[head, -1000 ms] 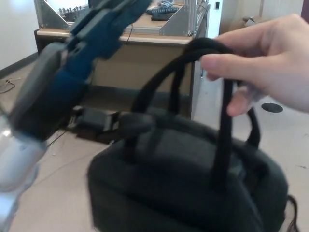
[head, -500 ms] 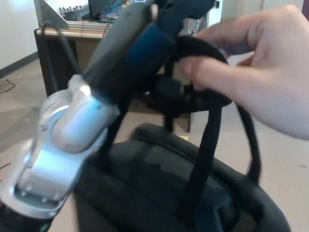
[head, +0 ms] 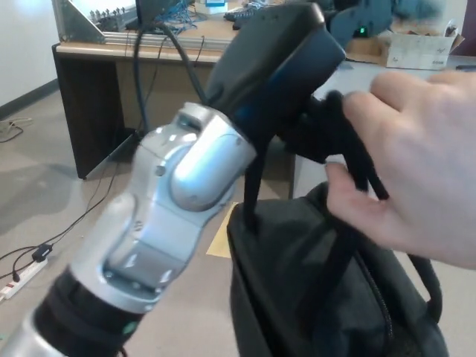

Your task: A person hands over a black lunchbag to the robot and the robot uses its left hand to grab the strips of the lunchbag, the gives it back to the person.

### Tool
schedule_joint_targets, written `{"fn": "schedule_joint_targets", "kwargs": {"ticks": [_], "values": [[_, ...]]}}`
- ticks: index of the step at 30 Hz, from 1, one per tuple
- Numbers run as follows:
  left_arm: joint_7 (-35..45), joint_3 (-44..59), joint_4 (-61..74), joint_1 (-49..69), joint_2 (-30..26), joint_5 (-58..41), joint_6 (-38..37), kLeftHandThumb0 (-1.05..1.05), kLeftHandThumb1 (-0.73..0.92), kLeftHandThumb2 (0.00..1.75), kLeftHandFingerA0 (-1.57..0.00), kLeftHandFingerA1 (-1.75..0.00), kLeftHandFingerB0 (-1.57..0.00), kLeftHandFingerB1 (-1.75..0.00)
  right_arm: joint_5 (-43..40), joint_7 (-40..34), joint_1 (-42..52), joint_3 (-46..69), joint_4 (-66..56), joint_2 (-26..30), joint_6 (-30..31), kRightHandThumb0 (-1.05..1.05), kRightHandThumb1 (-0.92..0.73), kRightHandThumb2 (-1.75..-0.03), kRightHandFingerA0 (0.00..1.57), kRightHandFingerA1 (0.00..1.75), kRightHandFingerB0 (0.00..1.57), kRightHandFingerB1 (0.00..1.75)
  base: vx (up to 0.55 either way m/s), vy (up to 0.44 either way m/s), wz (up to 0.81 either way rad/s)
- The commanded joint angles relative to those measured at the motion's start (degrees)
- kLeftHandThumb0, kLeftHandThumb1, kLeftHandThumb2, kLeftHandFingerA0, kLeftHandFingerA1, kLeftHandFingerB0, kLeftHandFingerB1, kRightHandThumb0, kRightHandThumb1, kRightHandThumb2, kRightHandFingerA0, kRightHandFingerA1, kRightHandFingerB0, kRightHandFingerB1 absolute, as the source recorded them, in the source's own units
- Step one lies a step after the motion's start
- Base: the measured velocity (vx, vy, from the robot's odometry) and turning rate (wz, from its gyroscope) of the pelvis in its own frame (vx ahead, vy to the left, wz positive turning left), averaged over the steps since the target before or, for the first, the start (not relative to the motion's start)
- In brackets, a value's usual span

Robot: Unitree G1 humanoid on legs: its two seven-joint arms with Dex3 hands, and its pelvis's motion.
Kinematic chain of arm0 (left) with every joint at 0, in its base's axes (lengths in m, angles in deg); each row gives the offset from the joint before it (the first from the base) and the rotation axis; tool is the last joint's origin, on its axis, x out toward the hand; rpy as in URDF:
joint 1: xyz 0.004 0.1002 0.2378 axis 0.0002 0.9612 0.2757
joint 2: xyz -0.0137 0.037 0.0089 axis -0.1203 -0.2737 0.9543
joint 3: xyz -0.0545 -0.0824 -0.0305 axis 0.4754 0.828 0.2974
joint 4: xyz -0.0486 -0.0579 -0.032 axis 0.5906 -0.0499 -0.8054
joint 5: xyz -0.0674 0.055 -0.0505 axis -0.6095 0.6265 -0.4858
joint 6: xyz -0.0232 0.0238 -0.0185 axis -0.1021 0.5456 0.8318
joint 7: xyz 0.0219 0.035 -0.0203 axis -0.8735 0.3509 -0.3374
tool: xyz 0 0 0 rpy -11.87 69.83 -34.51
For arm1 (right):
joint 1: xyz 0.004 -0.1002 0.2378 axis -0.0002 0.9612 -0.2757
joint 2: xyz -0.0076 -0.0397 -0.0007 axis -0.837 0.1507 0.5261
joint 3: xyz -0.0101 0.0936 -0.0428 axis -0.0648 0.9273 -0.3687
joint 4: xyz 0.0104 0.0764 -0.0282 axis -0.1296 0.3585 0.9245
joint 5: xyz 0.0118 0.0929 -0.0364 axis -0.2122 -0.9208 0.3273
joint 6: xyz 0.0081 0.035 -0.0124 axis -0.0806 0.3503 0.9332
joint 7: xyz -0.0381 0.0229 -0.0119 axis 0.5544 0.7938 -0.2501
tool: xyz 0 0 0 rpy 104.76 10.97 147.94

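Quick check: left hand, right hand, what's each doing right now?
Left hand: at the lunchbag straps, but a grip cannot be told.
Right hand: not in view.

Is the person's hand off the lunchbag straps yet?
No, the person's hand is on the black straps right beside the robot's left hand.

Glossy silver forearm (head: 178,216), black cuff, dark hand (head: 279,63).
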Motion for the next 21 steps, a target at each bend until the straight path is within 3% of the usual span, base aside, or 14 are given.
{"fn": "schedule_joint_targets", "kwargs": {"ticks": [1, 11, 21], "values": [[-28.1, 2.7, -15.5, -5.5, 9.1, 8.7, -6.0, -0.18, 0.62, 0.55, -0.79, -1.75, -0.61, -1.75, -0.3, 1.0, -0.2, -0.2, -0.5, 0.7, -1.0, -0.66, -0.70, -0.62, 0.44, 0.41, 0.35, 0.37, 0.00, 0.000, 0.00], [-34.3, 5.2, -18.6, -5.4, 8.8, 9.3, -11.4, -0.14, 0.61, 0.56, -0.82, -1.75, -0.62, -1.75, -0.3, 1.8, -0.8, -0.6, -0.7, 1.1, -0.6, -0.67, -0.71, -0.62, 0.44, 0.42, 0.35, 0.37, 0.00, 0.000, 0.00], [-36.7, 9.9, -16.8, -0.9, 2.6, 9.2, -15.4, -0.15, 0.62, 0.55, -0.80, -1.75, -0.58, -1.75, 0.7, 0.4, -0.6, -1.3, 0.2, 1.5, -1.2, -0.71, -0.70, -0.64, 0.48, 0.43, 0.41, 0.39, 0.00, 0.000, 0.00]]}}
